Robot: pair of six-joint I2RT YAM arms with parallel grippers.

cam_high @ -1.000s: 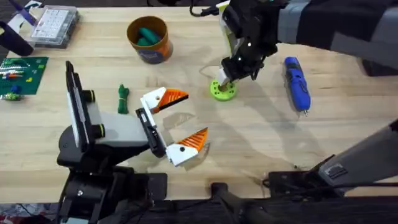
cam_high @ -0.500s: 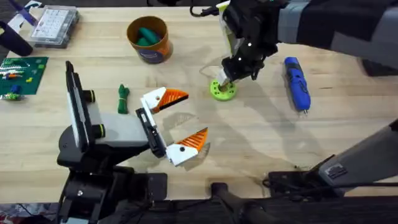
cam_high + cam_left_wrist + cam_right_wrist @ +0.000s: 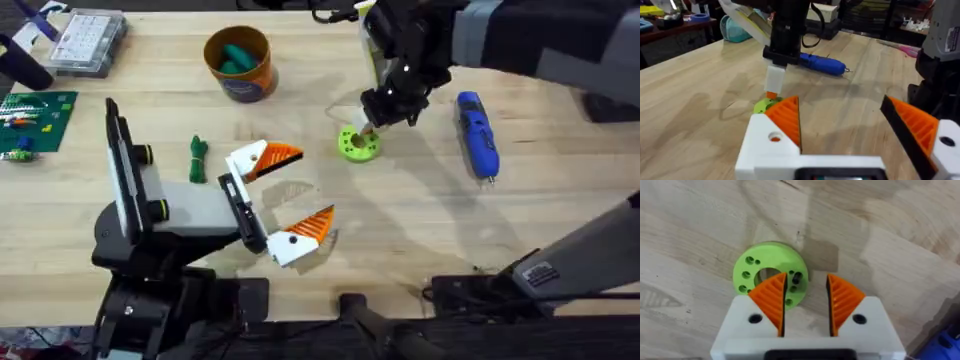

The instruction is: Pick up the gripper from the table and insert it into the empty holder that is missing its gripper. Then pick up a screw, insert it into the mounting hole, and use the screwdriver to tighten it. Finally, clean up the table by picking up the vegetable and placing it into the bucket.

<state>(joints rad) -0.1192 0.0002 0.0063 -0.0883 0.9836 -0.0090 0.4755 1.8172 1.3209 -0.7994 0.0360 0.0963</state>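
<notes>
Lime-green, the holed disc (image 3: 358,144) lies on the light wooden surface (image 3: 420,215) toward its far middle, and the right hand (image 3: 806,297) hangs right over it, its orange ribbed pads (image 3: 771,300) parted by a narrow gap with nothing between them; one pad overlaps the disc's rim near a small dark piece sitting in one of its holes. The blue electric screwdriver (image 3: 477,134) lies just beyond that hand, toward the right edge. The orange bucket (image 3: 240,62) with its blue band stands near the far edge, teal-green pieces inside. The dark green knotted vegetable (image 3: 198,158) lies on the surface left of centre, beside the left arm (image 3: 165,215), whose grey-and-black body fills the near left. At the left hand's black crossbar, one white finger (image 3: 262,160) with an orange tip points toward the disc and a second one (image 3: 302,234) lies nearer the front edge. The left hand (image 3: 850,127) is spread wide and empty.
</notes>
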